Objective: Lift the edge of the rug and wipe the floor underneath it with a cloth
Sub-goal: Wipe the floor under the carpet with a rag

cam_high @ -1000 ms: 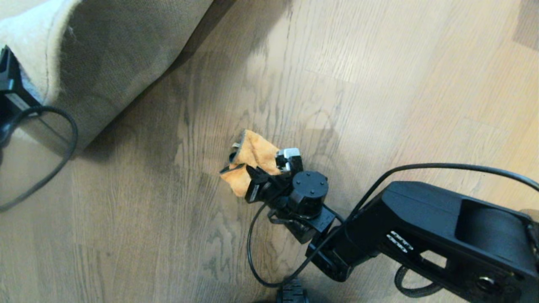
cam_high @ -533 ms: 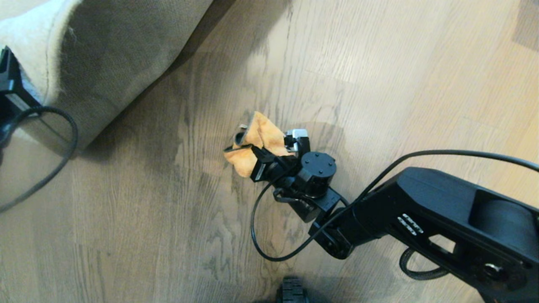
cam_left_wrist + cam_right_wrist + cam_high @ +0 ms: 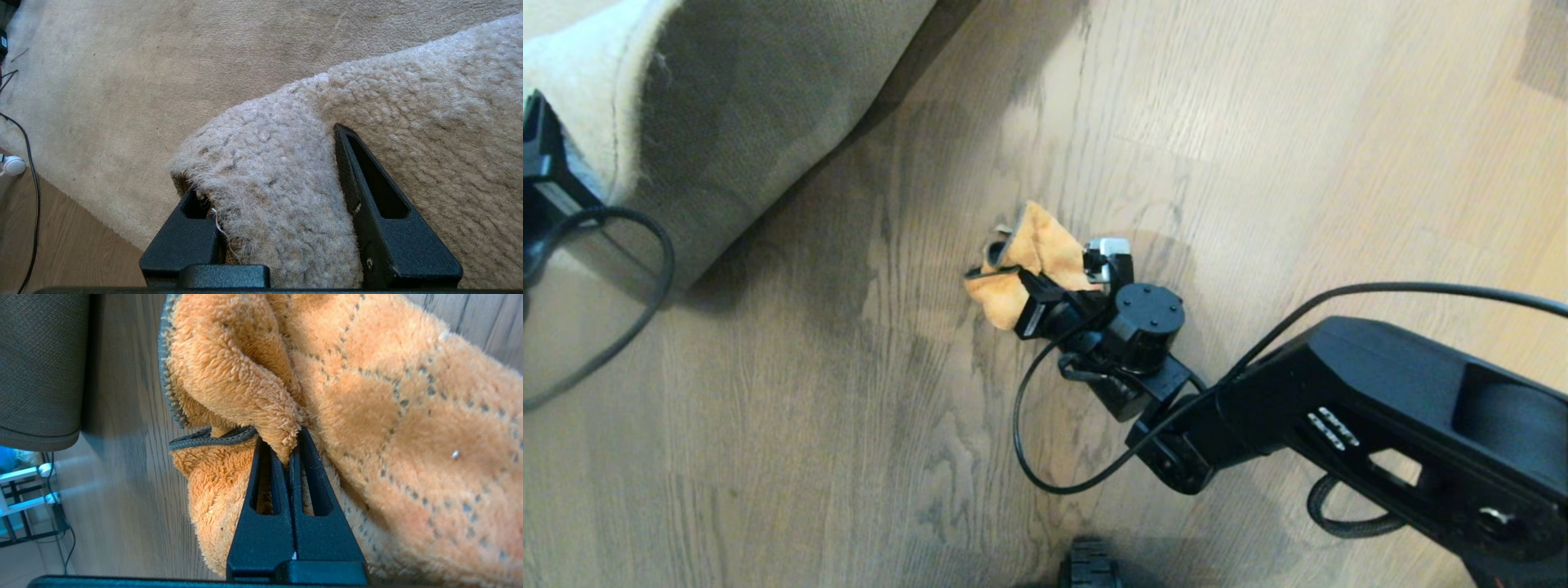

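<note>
My left end effector [image 3: 278, 204] holds the rug [image 3: 265, 171] up; my right end effector [image 3: 291, 457] pinches the cloth [image 3: 367, 416] tight. If the rug slips, it probably drops onto the floor [image 3: 1258, 122] I'm wiping.

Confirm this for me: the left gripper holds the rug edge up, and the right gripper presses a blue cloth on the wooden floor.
Not quite: the cloth is orange, not blue, as the right wrist view shows. The rest stands: the left gripper holds the rug edge up, and the right gripper is shut on the cloth against the wooden floor.
</note>
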{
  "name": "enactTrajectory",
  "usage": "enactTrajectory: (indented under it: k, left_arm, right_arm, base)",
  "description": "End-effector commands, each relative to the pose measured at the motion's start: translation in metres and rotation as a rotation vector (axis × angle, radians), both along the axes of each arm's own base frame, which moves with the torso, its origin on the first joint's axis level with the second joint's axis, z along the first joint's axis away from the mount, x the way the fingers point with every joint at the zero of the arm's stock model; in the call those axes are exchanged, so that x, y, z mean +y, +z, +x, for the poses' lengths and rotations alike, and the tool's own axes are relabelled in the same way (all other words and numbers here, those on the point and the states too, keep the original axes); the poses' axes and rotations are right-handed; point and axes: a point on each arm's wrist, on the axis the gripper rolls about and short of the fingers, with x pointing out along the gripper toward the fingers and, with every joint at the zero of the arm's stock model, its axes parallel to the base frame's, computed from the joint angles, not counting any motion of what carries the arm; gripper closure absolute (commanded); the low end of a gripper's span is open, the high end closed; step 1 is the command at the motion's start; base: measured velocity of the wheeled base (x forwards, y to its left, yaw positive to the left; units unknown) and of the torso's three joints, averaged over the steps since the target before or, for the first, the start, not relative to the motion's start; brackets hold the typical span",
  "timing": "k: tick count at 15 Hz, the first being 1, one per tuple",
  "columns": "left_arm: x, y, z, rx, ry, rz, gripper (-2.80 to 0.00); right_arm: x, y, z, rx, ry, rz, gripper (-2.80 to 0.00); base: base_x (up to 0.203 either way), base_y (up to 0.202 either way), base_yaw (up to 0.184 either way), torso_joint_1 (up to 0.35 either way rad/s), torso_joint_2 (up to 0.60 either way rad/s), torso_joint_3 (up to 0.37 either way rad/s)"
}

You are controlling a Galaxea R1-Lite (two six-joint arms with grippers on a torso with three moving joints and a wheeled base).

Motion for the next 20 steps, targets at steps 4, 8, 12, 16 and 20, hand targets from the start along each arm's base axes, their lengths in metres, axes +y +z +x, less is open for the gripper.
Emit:
enactTrajectory:
  k: [4, 8, 12, 16, 20]
  left_arm:
    - [0.000, 0.003, -0.002, -0.045, 0.004, 0.000, 0.00]
    - [0.001, 0.002, -0.003, -0.042, 0.017, -0.006, 0.00]
    - [0.001, -0.001, -0.004, -0.029, 0.020, -0.009, 0.00]
    - [0.001, -0.002, -0.004, -0.024, 0.018, -0.009, 0.00]
    - [0.001, -0.004, -0.004, -0.017, 0.020, -0.009, 0.00]
  right_arm:
    - [0.044, -0.007, -0.049, 0.013, 0.145, -0.012, 0.00]
    - [0.068, -0.012, -0.080, 0.025, 0.209, -0.018, 0.00]
    - [0.086, -0.022, -0.111, 0.044, 0.280, -0.039, 0.00]
    - [0.095, -0.039, -0.122, 0.065, 0.309, -0.067, 0.00]
    - [0.104, -0.077, -0.128, 0.120, 0.307, -0.116, 0.00]
  base:
    - [0.000, 0.000, 0.000, 0.000, 0.00, 0.000]
    - [0.000, 0.000, 0.000, 0.000, 0.00, 0.000]
    - [0.000, 0.000, 0.000, 0.000, 0.00, 0.000]
    - [0.000, 0.000, 0.000, 0.000, 0.00, 0.000]
    - [0.000, 0.000, 0.000, 0.000, 0.00, 0.000]
